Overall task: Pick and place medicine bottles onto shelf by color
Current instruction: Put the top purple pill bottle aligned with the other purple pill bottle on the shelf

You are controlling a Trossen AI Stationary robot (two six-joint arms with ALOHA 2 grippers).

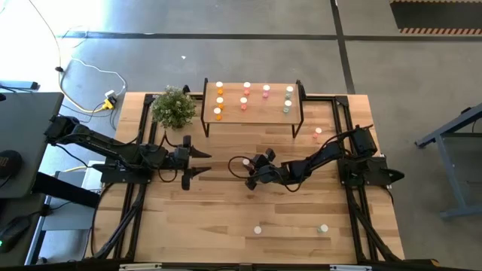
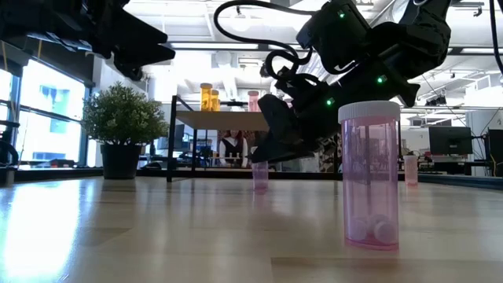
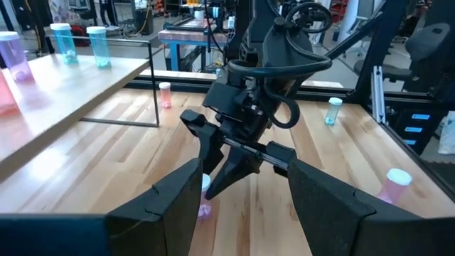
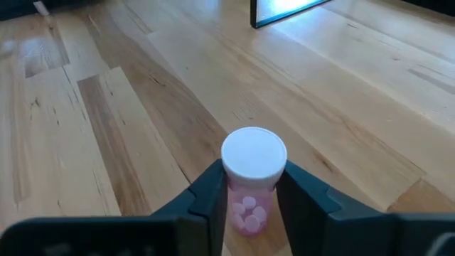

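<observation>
Near the frame's middle in the high view, the right gripper (image 1: 249, 179) has its jaws closed on a pink medicine bottle (image 4: 252, 179) that stands on the counter (image 1: 226, 226), bare planks all around it. The left gripper (image 1: 202, 162), jaws apart and holding nothing, hangs just left of it. The shelf (image 1: 253, 113) at upper centre carries eight bottles; its lower edge lies bare. Three more bottles stand apart: one right of the shelf (image 1: 318, 132), two near the bottom edge (image 1: 257, 229) (image 1: 324, 228).
</observation>
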